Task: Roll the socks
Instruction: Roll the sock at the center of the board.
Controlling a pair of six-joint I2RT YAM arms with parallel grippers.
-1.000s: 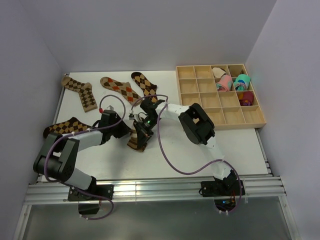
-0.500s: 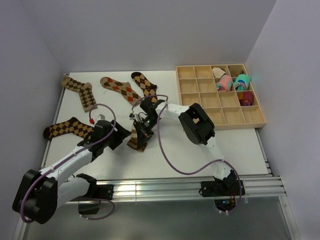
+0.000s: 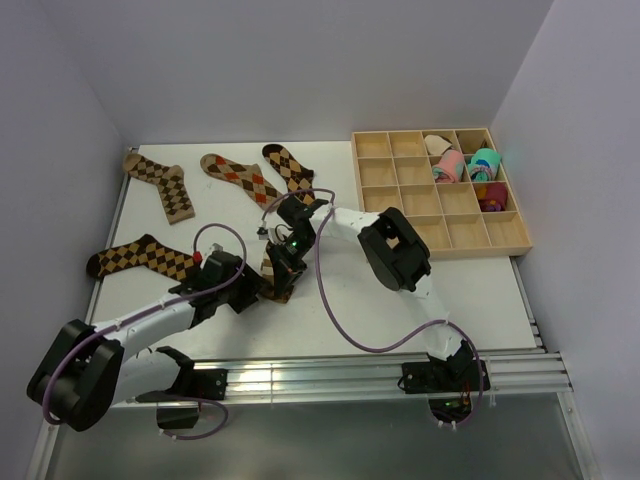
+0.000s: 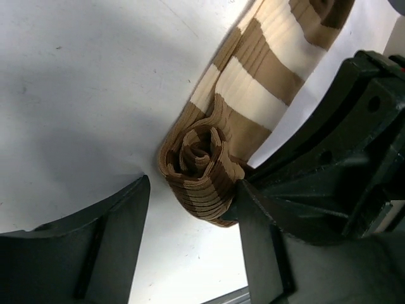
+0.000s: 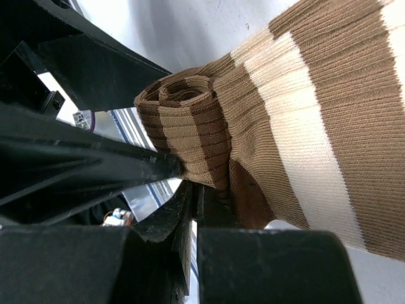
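Striped sock (image 4: 253,82), centre frame, partly rolled: left gripper (image 4: 193,189) spread around its rolled end; right gripper (image 5: 193,190) pinched closed on it.

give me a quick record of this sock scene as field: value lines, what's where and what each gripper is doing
in progress: striped sock, one end wound into a roll, the rest lying flat
left gripper: open, fingers either side of the roll
right gripper: shut on the striped sock beside the roll
waiting: four argyle socks, flat on the table
storage: wooden tray at the far right, pink and teal bundles in its far compartments
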